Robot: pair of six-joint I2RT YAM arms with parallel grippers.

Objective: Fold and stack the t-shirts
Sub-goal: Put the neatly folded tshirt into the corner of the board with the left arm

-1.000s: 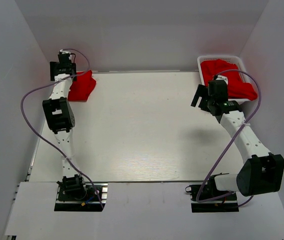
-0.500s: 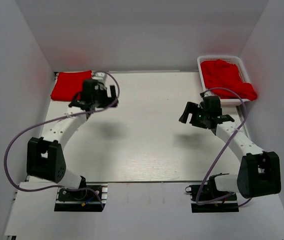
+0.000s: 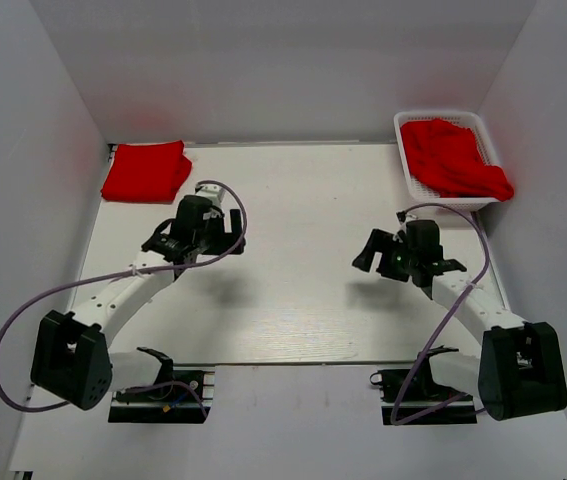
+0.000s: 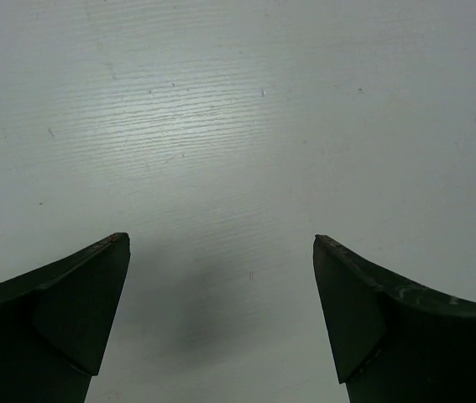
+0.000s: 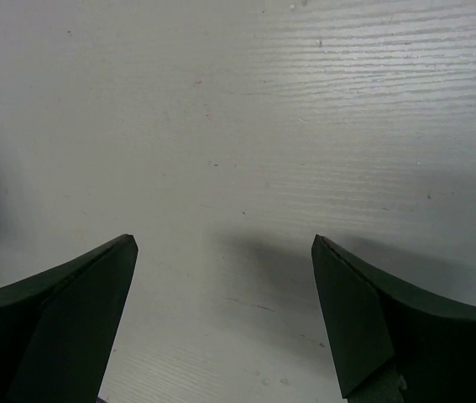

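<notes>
1. A folded t-shirt [image 3: 146,171], bright red, is seen lying flat at the far left corner of the table [image 3: 293,300].
2. More red cloth, the crumpled t-shirts [image 3: 453,158], is heaped in a white basket [image 3: 439,117] at the far right corner of the table. How many are in the heap cannot be told.
3. Part of that heap is draped over the near right rim of the basket.
4. The table is white, and fine lines like wood grain are seen in it.
5. The left gripper [image 4: 221,243] is held above the table, nearer than the folded t-shirt and a bit to its right. It is kept well apart from the shirt.
6. Its jaws are spread wide. Nothing is held between them, and only the table is seen in the gap.
7. The right gripper [image 5: 225,243] is held above the right side of the table, nearer than the basket and apart from it.
8. Its jaws are spread wide too, and nothing is held there.
9. A soft grey shadow [image 4: 196,319] is cast on the table under each gripper.
10. A purple cable [image 3: 23,310] is looped along each arm.
11. The table is closed in by plain white walls [image 3: 23,150] on the left, far and right sides.
</notes>
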